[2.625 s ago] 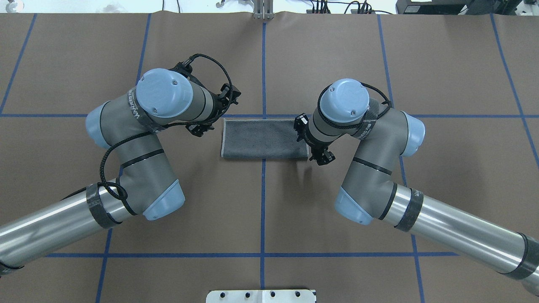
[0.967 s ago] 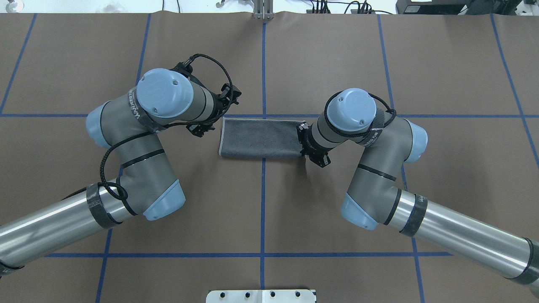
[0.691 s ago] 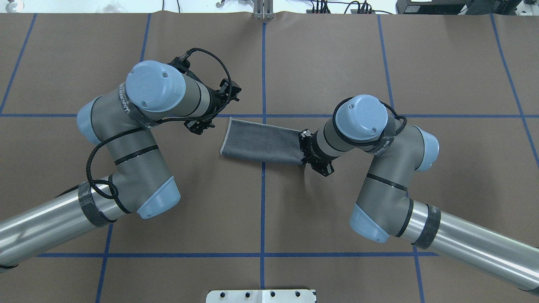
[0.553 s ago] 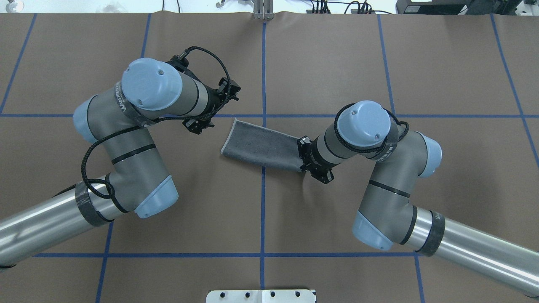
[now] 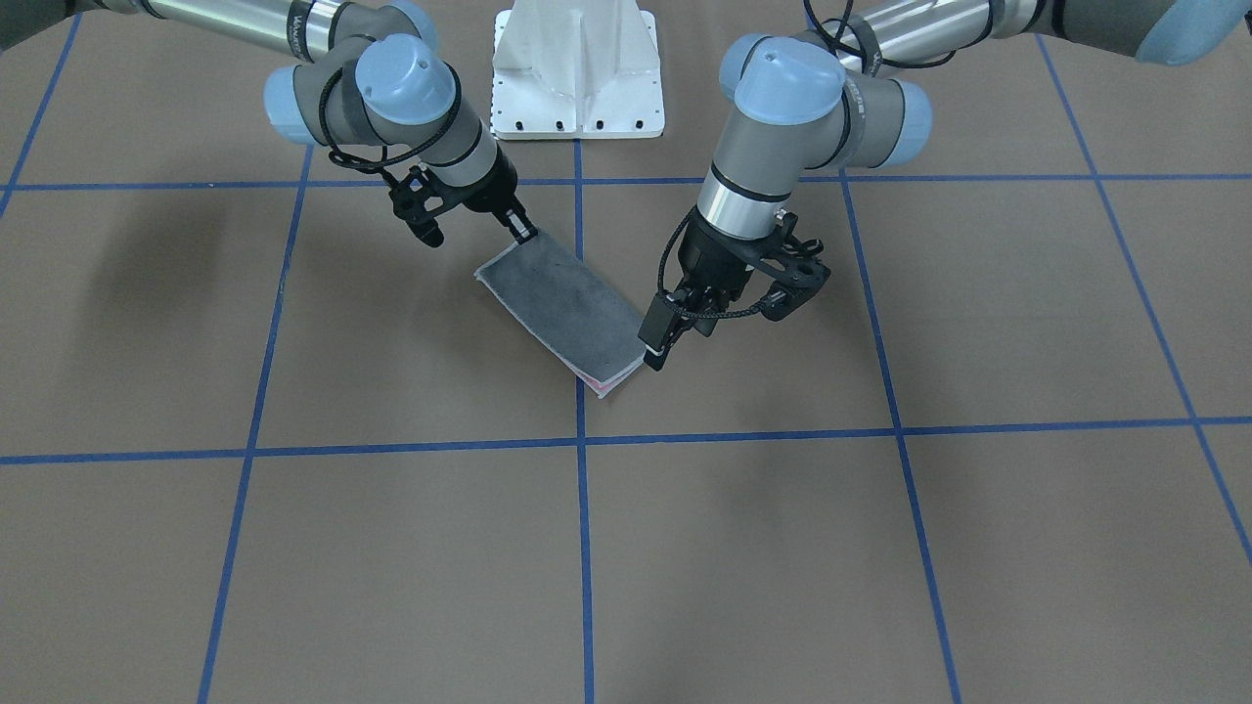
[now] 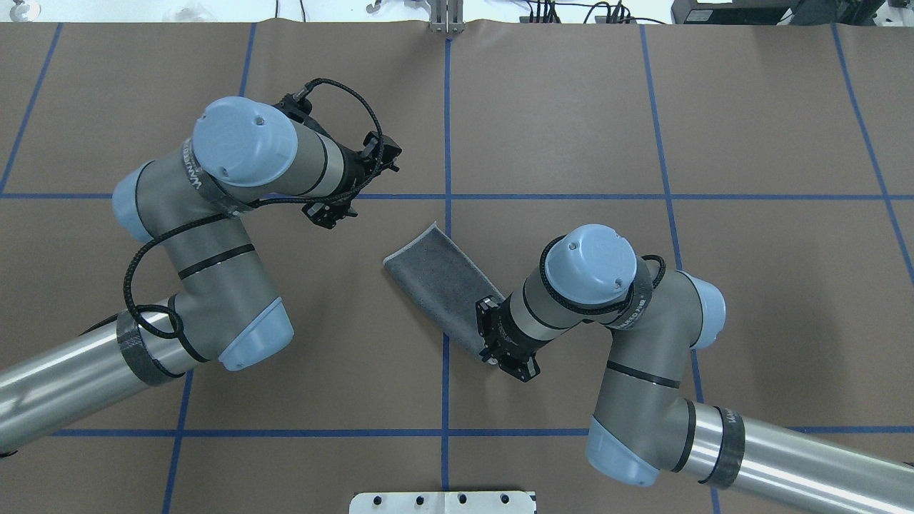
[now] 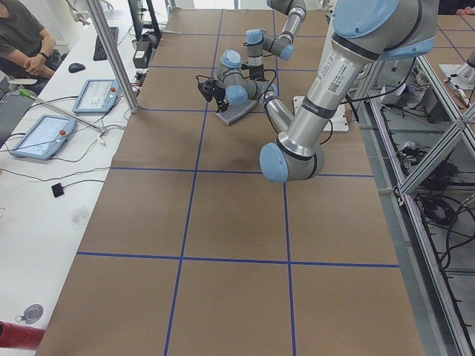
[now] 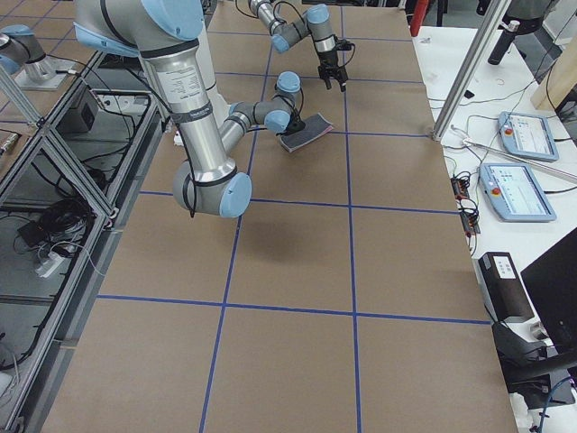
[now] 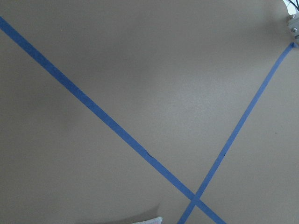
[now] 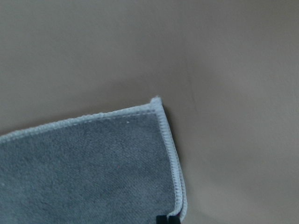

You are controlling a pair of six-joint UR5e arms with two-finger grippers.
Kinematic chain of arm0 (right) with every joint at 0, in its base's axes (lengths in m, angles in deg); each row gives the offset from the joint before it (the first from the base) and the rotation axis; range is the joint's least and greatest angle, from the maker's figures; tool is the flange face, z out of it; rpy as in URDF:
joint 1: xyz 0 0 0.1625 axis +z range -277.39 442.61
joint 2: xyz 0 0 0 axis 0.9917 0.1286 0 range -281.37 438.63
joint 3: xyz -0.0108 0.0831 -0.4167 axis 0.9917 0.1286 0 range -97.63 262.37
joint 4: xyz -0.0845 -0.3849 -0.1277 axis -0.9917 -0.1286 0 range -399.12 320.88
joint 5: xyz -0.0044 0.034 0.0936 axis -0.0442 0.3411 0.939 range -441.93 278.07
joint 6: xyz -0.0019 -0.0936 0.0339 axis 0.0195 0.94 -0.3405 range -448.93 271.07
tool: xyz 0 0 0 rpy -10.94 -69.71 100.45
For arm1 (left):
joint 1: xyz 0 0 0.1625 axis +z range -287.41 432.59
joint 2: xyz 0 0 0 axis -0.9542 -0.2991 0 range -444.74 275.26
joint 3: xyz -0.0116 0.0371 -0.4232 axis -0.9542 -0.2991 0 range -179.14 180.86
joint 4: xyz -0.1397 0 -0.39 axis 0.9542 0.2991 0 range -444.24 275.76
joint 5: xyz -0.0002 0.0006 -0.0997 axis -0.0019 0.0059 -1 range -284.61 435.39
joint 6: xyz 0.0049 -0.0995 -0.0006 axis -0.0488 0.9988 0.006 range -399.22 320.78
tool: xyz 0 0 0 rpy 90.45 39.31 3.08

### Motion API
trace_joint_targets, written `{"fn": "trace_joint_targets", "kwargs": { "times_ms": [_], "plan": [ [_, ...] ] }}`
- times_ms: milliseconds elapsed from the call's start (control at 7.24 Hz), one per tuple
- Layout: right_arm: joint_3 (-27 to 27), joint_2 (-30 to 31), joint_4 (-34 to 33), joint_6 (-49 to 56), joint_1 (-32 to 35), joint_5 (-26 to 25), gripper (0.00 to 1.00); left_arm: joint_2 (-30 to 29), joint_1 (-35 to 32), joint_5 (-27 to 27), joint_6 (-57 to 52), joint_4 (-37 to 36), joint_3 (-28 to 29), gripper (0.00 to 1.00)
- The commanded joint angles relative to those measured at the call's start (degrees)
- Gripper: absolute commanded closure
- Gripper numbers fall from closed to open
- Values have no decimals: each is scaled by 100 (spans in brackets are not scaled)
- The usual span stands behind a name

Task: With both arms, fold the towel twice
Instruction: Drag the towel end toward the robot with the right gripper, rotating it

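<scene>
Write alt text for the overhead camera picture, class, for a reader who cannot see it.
A folded dark grey towel lies slanted across the middle of a brown table crossed by blue tape lines. The right claw grips the towel's end nearest the robot, while the left claw sits apart from the towel, beyond its other end.

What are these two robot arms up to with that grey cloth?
They're folding a small towel. It is already folded once into a grey strip, with a little pink peeking out at one end, and it lies at a slant on the brown table. The right gripper pinches one short end. The left gripper hovers near the other end without holding it. The second fold isn't done yet.
</scene>
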Motion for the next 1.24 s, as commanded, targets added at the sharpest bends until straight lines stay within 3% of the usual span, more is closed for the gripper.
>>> {"fn": "trace_joint_targets", "kwargs": {
  "times_ms": [0,138,276,414,553,829,1105],
  "plan": [
    [-90,-41,10,-34,-209,12,100,17,-1,0,0,-7,-4,1],
    [-126,-49,19,-43,-288,12,100,26,-1,0,0,-7,-4,1],
    [-152,-49,19,-43,-306,3,81,35,-1,0,0,-7,-4,1],
    [-161,-49,19,-51,-332,-49,34,191,8,-9,0,-7,-144,1],
    [-179,-41,19,1,-333,-15,0,437,78,-9,9,-7,-397,1],
    [-345,-23,19,45,-193,-15,0,544,261,-141,314,2,-645,1],
    [-364,-23,27,97,219,12,0,701,561,59,457,37,-672,3]
  ]
}}
